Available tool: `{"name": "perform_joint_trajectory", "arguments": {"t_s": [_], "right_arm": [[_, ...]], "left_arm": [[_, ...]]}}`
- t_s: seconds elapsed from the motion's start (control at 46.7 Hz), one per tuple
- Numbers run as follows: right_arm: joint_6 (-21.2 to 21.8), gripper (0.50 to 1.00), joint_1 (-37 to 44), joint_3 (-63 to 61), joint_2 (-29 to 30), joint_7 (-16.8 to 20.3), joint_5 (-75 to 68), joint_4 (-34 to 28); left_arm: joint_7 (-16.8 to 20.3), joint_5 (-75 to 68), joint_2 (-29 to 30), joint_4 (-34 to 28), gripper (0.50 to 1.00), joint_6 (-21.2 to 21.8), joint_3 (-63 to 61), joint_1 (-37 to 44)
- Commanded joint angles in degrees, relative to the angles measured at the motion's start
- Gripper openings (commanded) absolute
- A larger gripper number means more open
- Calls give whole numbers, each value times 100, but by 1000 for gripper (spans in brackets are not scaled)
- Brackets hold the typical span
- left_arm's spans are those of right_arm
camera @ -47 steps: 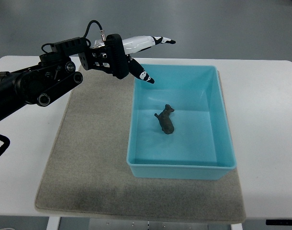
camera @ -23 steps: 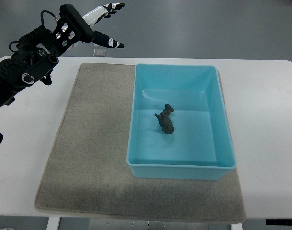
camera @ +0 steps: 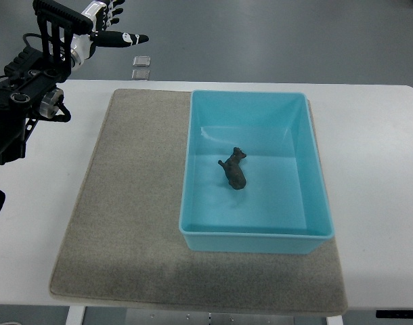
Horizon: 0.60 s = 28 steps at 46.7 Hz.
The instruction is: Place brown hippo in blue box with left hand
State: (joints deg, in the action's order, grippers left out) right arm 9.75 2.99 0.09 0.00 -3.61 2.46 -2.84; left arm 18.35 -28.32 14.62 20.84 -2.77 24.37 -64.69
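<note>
The brown hippo (camera: 234,170) lies on the floor of the blue box (camera: 315,203), near the box's middle. The box sits on a grey mat on the white table. My left hand (camera: 108,27) is at the top left corner of the view, beyond the table's far left edge and well away from the box. Its fingers are spread and hold nothing. Its dark arm runs down along the left edge. The right arm does not show.
The grey mat (camera: 125,217) covers the table's middle. The white table (camera: 376,169) shows bare on both sides. Two small square plates (camera: 141,66) lie on the floor beyond the far edge.
My left hand has pulled back from the box's far left corner to the top left, rising away from the table. The hippo and box have not moved.
</note>
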Motion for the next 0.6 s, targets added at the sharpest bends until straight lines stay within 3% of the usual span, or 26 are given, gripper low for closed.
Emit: {"name": "perform_joint_trajectory", "arguments": {"t_s": [0.0,0.278,0.471,0.578], "right_arm": [[0,936,0,0,0,0,0,-6],[0,936,0,0,0,0,0,-6],[0,936,0,0,0,0,0,3],[0,936,0,0,0,0,0,3]], "left_arm": [[-270,528,-12,8,996,-4,-3,0],[-481,1970,-135,-1,999,-48,6,44],[-1017,2243,-276,-36,999,-48,50,97],[-1071,2559,-284,-27,999,-101,59,132]]}}
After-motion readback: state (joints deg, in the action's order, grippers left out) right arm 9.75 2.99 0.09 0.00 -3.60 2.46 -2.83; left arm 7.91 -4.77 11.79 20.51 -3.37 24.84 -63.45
